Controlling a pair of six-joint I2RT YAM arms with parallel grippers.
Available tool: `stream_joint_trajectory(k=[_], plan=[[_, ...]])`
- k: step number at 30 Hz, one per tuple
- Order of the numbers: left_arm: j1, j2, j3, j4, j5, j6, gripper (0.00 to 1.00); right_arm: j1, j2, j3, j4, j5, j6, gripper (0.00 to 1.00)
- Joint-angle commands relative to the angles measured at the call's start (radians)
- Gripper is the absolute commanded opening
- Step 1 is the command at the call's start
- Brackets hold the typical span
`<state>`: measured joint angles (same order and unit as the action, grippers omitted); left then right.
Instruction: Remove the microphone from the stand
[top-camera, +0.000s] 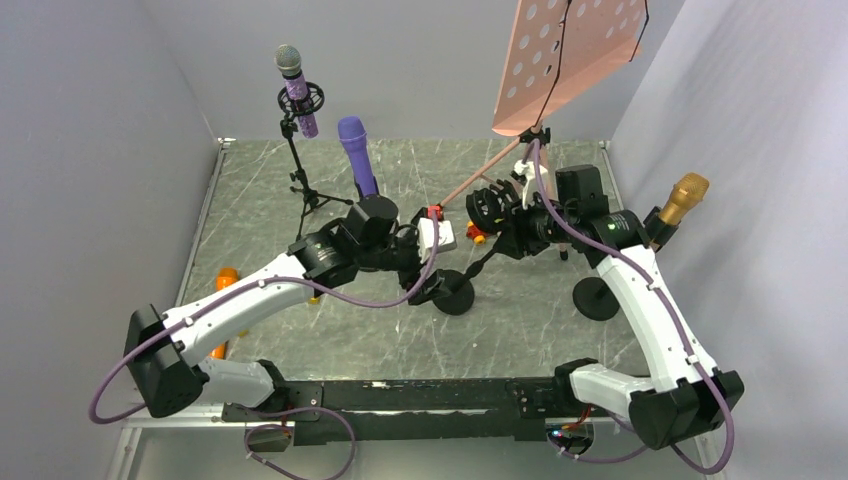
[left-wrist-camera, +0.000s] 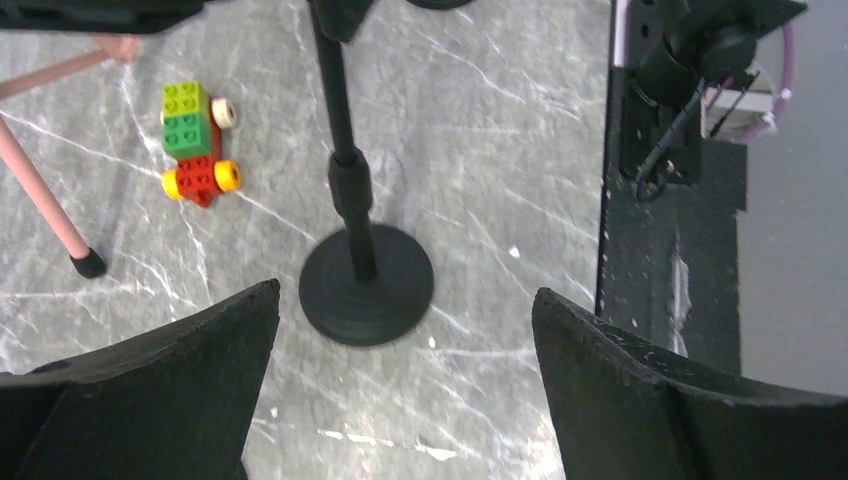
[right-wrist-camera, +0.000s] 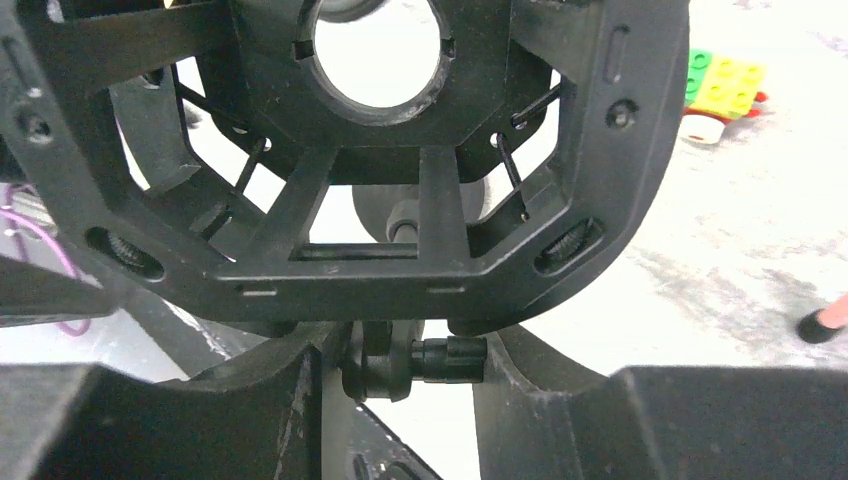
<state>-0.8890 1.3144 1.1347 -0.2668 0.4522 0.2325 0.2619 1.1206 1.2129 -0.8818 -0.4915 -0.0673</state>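
Microphone stand (left-wrist-camera: 350, 190) rests on grey marbled table (left-wrist-camera: 500, 150); left tool (left-wrist-camera: 405, 295) gapes empty, right tool (right-wrist-camera: 405, 360) clasps its mount (right-wrist-camera: 380, 150).

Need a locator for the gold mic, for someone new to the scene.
Look along the table's right edge. Behind the right arm stands the gold mic. Its head and handle are gold, while the other two mics are purple.

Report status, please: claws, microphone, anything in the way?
Left gripper open over stand base. Right gripper shut on shock mount, ring empty. Purple microphone upright behind left arm. Toy-brick car beside stand, not blocking.
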Motion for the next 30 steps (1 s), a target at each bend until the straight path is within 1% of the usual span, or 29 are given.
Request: stream_joint_trajectory(k=[1,3,5,8,12,18,22,24,30], plan=[[0.023,-0.045,0.074,-0.203,0.055,0.017,0.99,0.019,0.032,0.124,0.009,0.105,-0.085,0.00],[0.031,-0.057,0.077,-0.204,0.051,-0.013,0.99,0.050,0.050,0.158,-0.013,0.158,-0.138,0.00],[0.034,-0.093,0.059,-0.167,0.031,-0.044,0.99,0.095,0.062,0.174,-0.031,0.211,-0.183,0.00],[0.058,-0.118,0.051,-0.165,0.081,-0.030,0.99,0.142,0.073,0.170,-0.052,0.246,-0.221,0.00],[0.111,-0.116,0.068,-0.168,0.149,-0.051,0.99,0.158,0.090,0.127,-0.044,0.252,-0.221,0.00],[0.180,-0.141,0.032,-0.087,0.246,-0.125,0.99,0.188,0.156,0.079,-0.037,0.287,-0.207,0.00],[0.211,-0.165,-0.002,-0.033,0.278,-0.165,0.99,0.224,0.208,0.067,-0.054,0.323,-0.204,0.00],[0.228,-0.184,-0.021,-0.010,0.283,-0.182,0.99,0.227,0.234,0.059,-0.065,0.315,-0.191,0.00],[0.264,-0.235,-0.057,-0.019,0.282,-0.154,0.99,0.230,0.286,0.021,-0.069,0.314,-0.173,0.00]])
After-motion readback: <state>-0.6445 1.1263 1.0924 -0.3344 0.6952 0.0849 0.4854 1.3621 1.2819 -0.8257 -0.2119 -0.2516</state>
